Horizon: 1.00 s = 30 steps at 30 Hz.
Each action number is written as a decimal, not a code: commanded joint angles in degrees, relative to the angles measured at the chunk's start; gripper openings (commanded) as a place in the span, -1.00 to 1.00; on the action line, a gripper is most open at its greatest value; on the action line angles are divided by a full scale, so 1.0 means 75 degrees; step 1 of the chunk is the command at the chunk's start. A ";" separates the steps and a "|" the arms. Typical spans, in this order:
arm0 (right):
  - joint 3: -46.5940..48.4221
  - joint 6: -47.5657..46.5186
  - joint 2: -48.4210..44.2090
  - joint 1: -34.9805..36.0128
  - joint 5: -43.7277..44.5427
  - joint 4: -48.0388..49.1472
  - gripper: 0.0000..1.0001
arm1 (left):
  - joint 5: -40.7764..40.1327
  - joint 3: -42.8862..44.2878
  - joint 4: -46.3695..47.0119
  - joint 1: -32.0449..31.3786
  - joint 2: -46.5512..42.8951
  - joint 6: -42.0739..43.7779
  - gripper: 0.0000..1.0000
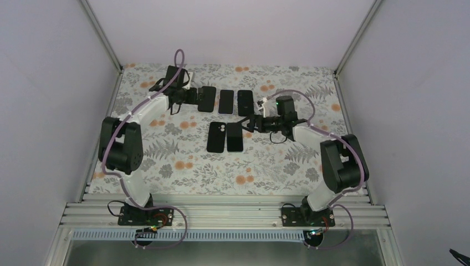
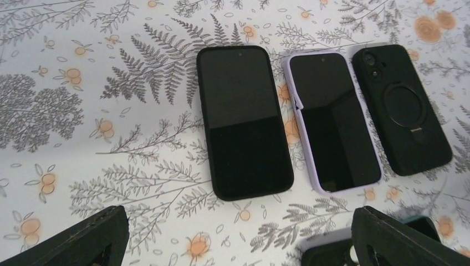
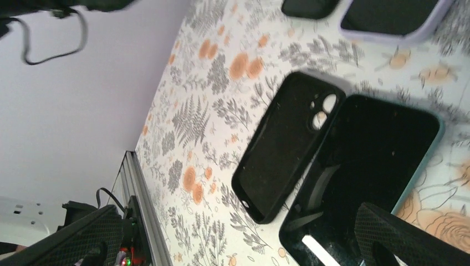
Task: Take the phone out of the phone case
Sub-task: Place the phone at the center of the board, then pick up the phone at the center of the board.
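Three items lie in a back row: a phone in a black case (image 2: 244, 119), a phone in a lilac case (image 2: 332, 122), and a black case face down with a ring stand (image 2: 402, 108). In front lie an empty black case (image 3: 288, 147) and a bare phone with a teal edge (image 3: 366, 166). My left gripper (image 2: 238, 244) is open and empty, just left of the black-cased phone (image 1: 206, 98). My right gripper (image 3: 238, 244) is open and empty, well above the bare phone (image 1: 234, 137), at its right side.
The floral mat (image 1: 166, 160) covers the table. White walls and metal posts (image 1: 102, 36) enclose the back and sides. An aluminium rail (image 1: 221, 213) runs along the near edge. The lilac-cased phone (image 1: 226, 101) lies between the two grippers.
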 commanded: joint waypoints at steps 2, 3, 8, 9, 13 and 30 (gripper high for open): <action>0.0151 -0.0361 -0.0762 -0.0213 0.0341 -0.0064 0.99 | -0.0483 0.1075 -0.0666 -0.0251 0.0921 0.0049 1.00; 0.0161 -0.0381 -0.0833 -0.0244 0.0365 -0.0092 0.99 | -0.0526 0.1394 -0.0741 -0.0285 0.1135 0.0045 1.00; 0.0249 -0.0518 -0.1023 -0.0391 0.0498 -0.0301 0.99 | -0.0750 0.2513 -0.1120 -0.0455 0.2141 0.0069 1.00; 0.0266 -0.0545 -0.1048 -0.0411 0.0524 -0.0331 0.99 | -0.0816 0.2749 -0.1231 -0.0495 0.2329 0.0058 1.00; 0.0237 -0.0522 -0.1138 -0.0511 0.0571 -0.0315 0.99 | -0.0985 0.3466 -0.1472 -0.0569 0.2962 0.0044 1.00; 0.0163 -0.0193 -0.1057 -0.0953 0.0426 -0.0193 0.99 | -0.1629 0.4740 -0.1928 -0.0800 0.4470 -0.0049 1.00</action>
